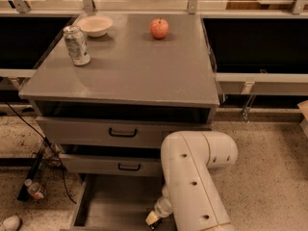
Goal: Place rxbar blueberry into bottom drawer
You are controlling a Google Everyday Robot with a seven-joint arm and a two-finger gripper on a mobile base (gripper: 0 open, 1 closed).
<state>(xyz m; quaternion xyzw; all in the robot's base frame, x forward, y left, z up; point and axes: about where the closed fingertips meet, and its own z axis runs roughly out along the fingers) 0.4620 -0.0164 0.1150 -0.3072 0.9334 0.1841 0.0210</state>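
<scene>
Arm [195, 177] links, cream and bulky, fold down in front of the grey table [144, 76], and the end effector [153, 219] hangs low inside the pulled-out bottom drawer [115, 198], at the frame's lower edge. Its state cannot be told, and the rxbar blueberry cannot be made out from this view. The two upper drawers, top [86, 129] and middle [96, 163], stand slightly ajar. On the table sit a silver-green can [77, 44], a pale bowl [95, 25] just behind it, and a red apple [159, 28] well apart.
</scene>
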